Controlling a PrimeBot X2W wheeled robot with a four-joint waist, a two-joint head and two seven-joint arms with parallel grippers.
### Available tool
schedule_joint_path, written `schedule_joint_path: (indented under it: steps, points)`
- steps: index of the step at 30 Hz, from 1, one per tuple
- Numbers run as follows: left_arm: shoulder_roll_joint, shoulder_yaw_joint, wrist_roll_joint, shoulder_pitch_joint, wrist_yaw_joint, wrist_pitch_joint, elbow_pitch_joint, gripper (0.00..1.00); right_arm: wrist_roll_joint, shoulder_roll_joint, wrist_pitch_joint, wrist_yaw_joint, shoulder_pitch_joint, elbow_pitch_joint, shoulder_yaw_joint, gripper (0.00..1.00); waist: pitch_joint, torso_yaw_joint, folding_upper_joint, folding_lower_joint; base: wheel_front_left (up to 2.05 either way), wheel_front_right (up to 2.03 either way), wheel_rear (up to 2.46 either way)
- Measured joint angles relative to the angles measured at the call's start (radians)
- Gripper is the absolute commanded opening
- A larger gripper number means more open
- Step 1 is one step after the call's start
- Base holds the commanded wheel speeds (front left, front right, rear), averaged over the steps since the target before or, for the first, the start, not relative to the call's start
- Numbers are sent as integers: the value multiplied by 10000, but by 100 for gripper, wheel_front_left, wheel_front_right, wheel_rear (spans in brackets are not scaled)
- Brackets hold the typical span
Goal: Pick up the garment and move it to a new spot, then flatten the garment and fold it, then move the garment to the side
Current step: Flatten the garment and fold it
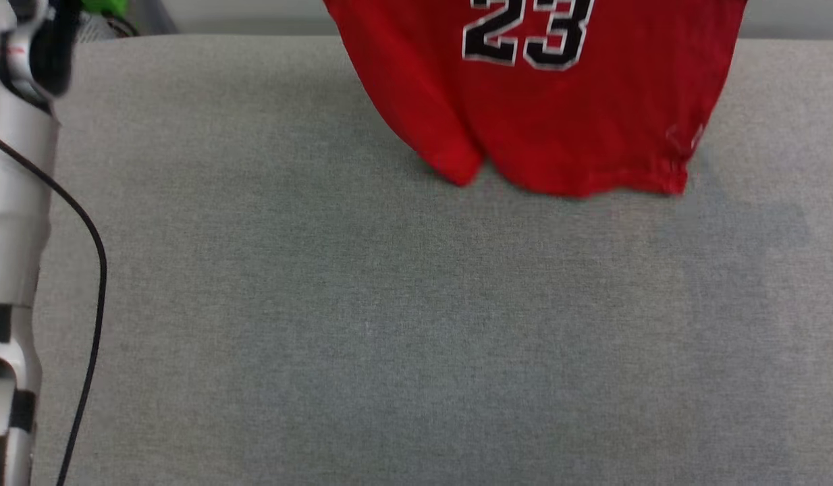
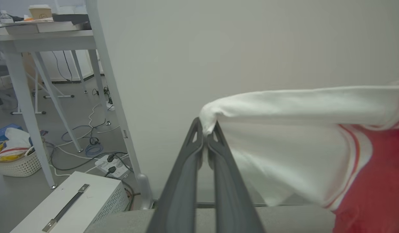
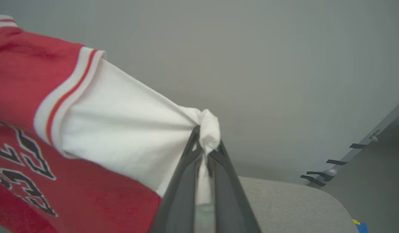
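The red garment (image 1: 558, 101) with the black number 23 hangs down over the far part of the grey table (image 1: 389, 324), its hem just above the surface. In the left wrist view my left gripper (image 2: 206, 131) is shut on the tip of one white sleeve (image 2: 299, 106), stretched out sideways, with red cloth (image 2: 374, 181) beyond the striped trim. The right wrist view has my right gripper (image 3: 206, 145) shut on the bunched end of the other white sleeve (image 3: 122, 129). The red body with its lettering (image 3: 25, 152) hangs to the left of it.
A pale forearm with a black cable (image 1: 86, 283) runs down the head view's left edge. Past the table's left end stand a white desk (image 2: 41, 35), a white box with a handle (image 2: 73, 200), a laundry basket (image 2: 15, 158) and floor cables. A plain wall (image 2: 251, 48) lies behind.
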Motion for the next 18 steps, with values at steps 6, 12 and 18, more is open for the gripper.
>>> schedule_joint_path:
  steps: [6,12,18]
  points:
    - [150,132,385,-2041,-2,-830,872,0,-742,173,-1124,2,-2452,993,173,0,963,-121,0,1,0,0,0]
    - [245,190,476,-3516,-105,-1649,1517,0,-1384,564,-2383,2,-4410,2245,236,0,1880,-265,0,1,0,0,0]
    - [201,198,418,-4063,-393,-1939,2385,0,-1427,863,-3087,-2,-5281,3358,656,0,2671,-351,0,1,0,0,0]
